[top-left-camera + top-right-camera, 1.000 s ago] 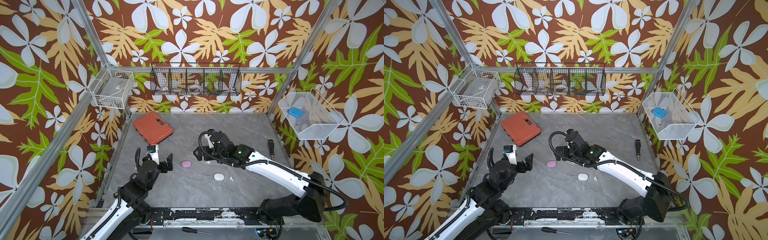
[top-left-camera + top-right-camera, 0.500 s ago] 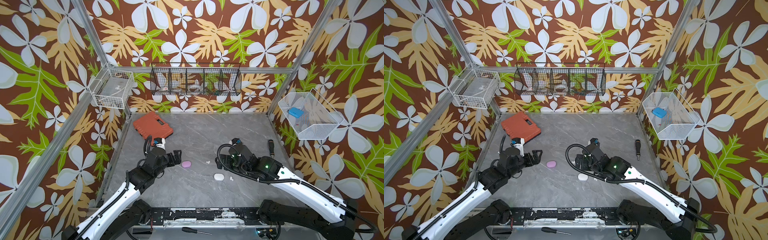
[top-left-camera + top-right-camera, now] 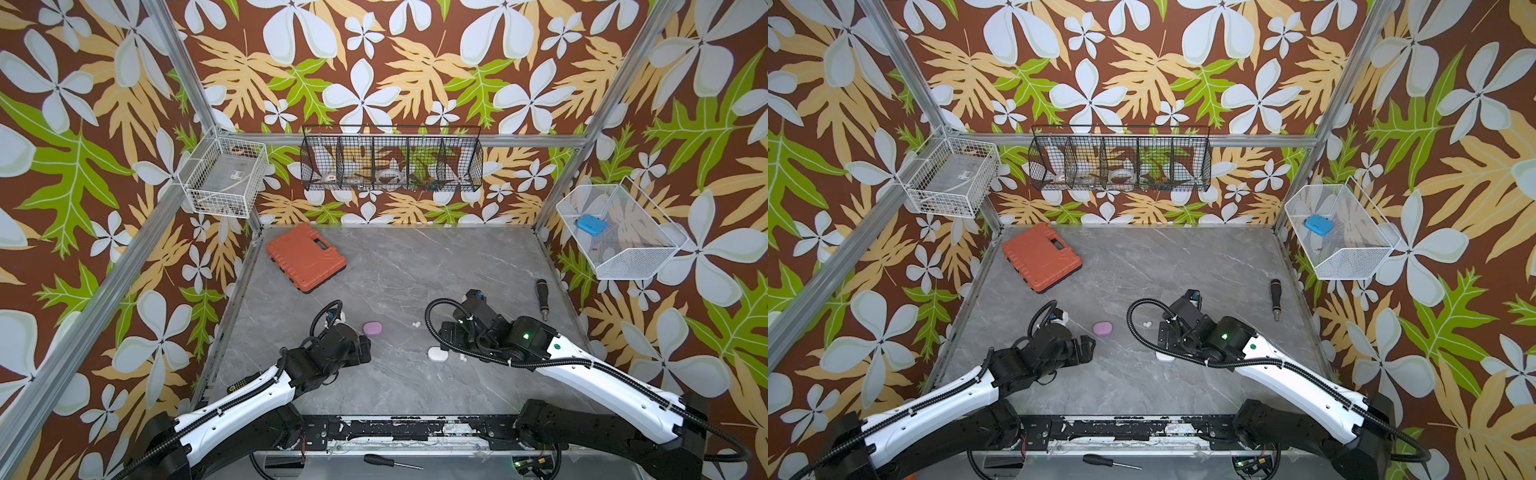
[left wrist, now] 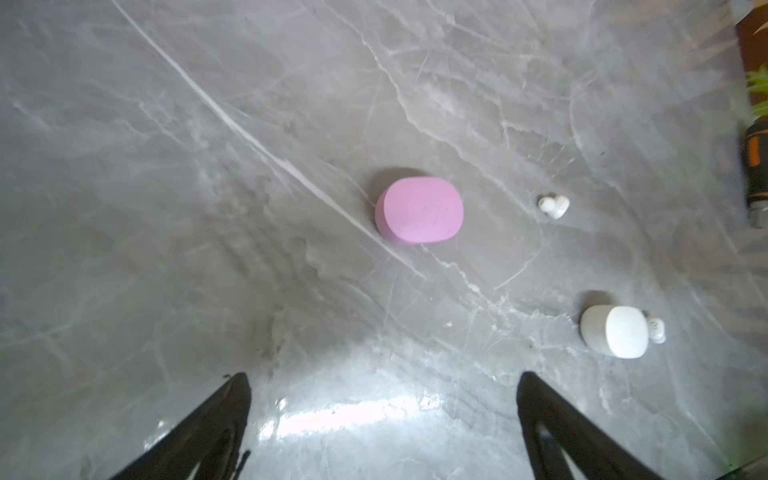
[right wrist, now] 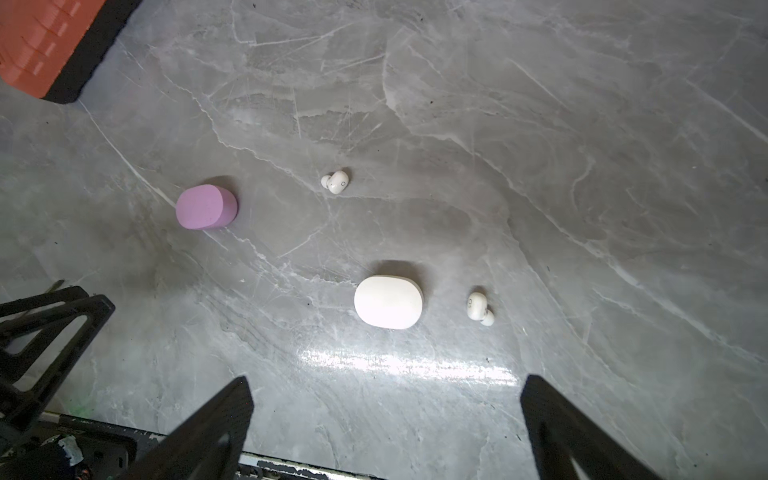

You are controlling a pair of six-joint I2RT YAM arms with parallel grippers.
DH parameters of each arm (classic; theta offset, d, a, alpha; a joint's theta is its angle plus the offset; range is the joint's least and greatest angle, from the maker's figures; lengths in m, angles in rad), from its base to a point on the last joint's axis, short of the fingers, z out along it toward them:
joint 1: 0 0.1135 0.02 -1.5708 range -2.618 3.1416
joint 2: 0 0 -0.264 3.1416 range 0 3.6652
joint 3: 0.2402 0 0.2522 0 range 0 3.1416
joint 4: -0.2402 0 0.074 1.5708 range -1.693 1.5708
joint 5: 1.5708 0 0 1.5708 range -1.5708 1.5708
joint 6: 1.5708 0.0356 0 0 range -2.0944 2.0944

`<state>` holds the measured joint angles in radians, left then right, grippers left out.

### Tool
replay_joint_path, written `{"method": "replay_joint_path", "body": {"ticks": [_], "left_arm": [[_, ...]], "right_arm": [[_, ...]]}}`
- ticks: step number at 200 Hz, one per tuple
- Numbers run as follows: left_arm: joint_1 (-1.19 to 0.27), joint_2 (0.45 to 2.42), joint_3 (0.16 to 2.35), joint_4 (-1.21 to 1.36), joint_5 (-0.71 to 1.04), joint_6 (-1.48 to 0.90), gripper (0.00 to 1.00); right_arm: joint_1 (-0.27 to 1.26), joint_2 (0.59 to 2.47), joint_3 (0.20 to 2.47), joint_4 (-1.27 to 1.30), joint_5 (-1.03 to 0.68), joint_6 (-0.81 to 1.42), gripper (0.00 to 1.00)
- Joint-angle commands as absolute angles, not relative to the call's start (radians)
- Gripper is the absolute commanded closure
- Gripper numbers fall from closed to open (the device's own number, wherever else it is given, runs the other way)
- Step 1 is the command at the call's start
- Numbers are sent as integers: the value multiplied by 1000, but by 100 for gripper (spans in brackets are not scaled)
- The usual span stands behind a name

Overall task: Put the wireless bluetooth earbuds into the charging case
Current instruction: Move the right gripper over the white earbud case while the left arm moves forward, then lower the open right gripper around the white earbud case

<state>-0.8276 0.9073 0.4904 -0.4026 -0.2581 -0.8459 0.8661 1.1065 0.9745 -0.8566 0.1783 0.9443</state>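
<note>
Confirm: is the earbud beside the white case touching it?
Apart. Right wrist view shows bare table between the white charging case and the white earbud beside it.

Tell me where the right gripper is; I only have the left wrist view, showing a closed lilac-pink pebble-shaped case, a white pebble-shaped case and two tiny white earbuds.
Observer: The right gripper hovers by the white pebble-shaped case, jaws open and empty.
Operator: Does the earbud beside that case touch it?
Observer: No; the right wrist view shows a gap between the tiny white earbud and it.
Operator: Anything else around?
Observer: A closed orange plastic tool case lies at the back left of the grey marbled table.
</note>
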Motion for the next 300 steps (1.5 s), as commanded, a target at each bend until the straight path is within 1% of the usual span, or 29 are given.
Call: {"method": "replay_joint_path", "body": {"ticks": [1, 29, 85, 185, 247, 268, 300], "left_arm": [[-876, 930, 485, -467, -363, -928, 0], [-913, 928, 458, -466, -354, -951, 0], [-945, 840, 412, -477, -366, -1000, 0], [-991, 841, 410, -501, -412, -1018, 0], [-1007, 838, 413, -515, -422, -1028, 0], [-1010, 839, 413, -517, -428, -1028, 0], [-1010, 849, 416, -518, -433, -1031, 0]], "right_arm": [[887, 1159, 1003, -869, 205, 968, 0], [896, 1235, 1047, -913, 216, 995, 0], [901, 1274, 1015, -885, 218, 1030, 0], [902, 1383, 1028, -873, 229, 1012, 0], [903, 1421, 1011, -829, 215, 1022, 11], [905, 1455, 1012, -828, 203, 1023, 11], [918, 1512, 1024, -817, 194, 1031, 8]]}}
